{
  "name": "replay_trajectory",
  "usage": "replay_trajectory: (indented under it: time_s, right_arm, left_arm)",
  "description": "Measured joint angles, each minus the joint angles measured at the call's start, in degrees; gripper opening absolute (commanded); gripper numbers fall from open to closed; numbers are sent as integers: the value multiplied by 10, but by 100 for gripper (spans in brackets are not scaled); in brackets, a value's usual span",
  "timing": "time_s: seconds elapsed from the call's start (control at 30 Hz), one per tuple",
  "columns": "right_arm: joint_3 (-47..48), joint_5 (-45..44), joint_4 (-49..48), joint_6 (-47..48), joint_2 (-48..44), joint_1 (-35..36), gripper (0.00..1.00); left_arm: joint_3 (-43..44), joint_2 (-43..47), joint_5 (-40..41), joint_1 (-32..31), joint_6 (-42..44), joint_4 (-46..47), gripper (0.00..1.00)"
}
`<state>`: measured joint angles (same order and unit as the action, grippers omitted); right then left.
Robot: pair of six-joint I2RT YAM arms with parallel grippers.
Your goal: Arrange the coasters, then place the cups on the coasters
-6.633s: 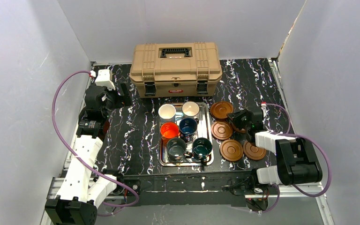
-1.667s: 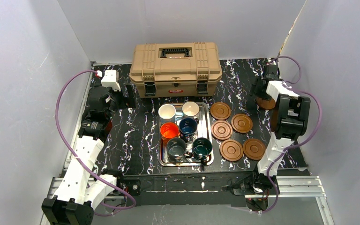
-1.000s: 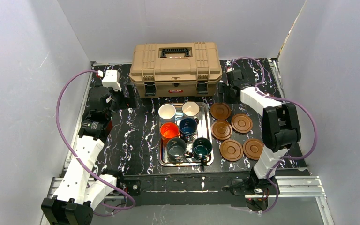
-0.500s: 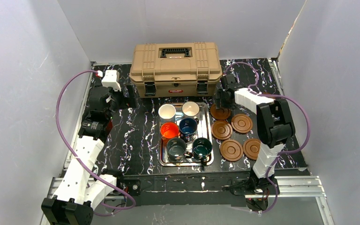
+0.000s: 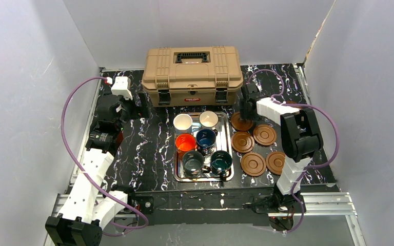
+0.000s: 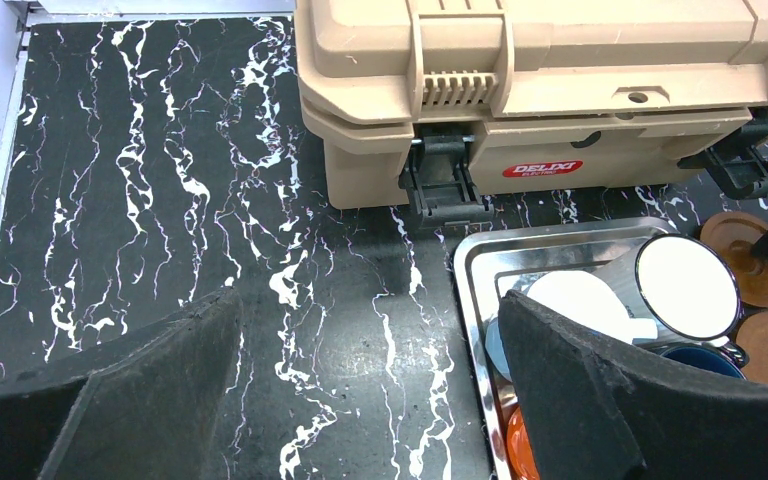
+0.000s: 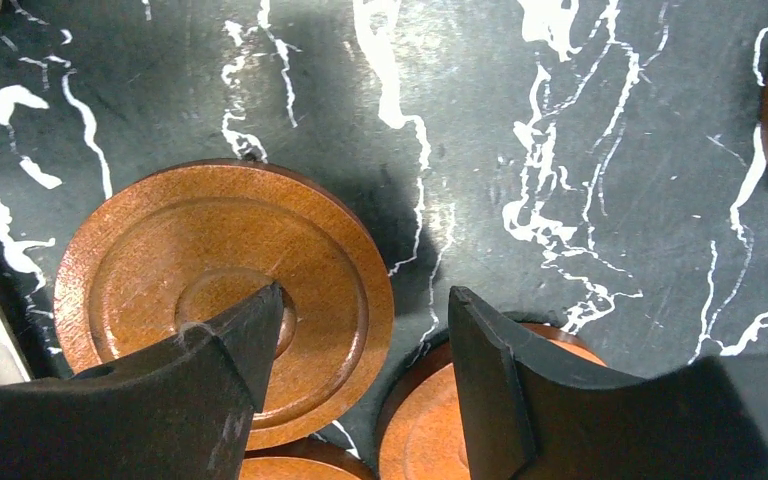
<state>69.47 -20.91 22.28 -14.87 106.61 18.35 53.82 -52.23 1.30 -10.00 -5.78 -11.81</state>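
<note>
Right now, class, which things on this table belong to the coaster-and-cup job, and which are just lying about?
Job: six flat round brown grooved coasters; six small handled cups (two cream-white, one orange, one navy, one teal, one grey-green).
Lying about: rectangular shiny steel tray holding the cups; tan latched toolbox.

Black table [image 5: 154, 143], white marble veining. Directly on it:
- tan toolbox [image 5: 192, 74], far middle, lid down, latched front toward near edge.
- steel tray [image 5: 203, 177], just in front of toolbox, apart from it, long side running near to far.
- 6 brown coasters [image 5: 253, 164], flat, grooved faces up, right of tray: 3 in column just beside tray's right rim, 2 in outer column, staggered, 1 farther right and back, partly under right arm.

Neighbouring discs close together; touching or not, cannot tell.
</note>
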Motion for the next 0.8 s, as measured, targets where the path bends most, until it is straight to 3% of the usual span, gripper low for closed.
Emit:
replay_trajectory:
  time_s: [0.2,0.57,0.8]
  right_arm:
    - [7,-17,2,0,7,-17,67]
    - [64,-17,12,9,46,-111,67]
    - [87,-1,31,23,39,-125,77]
  left_arm:
    - [0,0,1,0,0,0,98]
    - [0,0,2,0,0,0,98]
    - [0,0,2,-1,0,0,98]
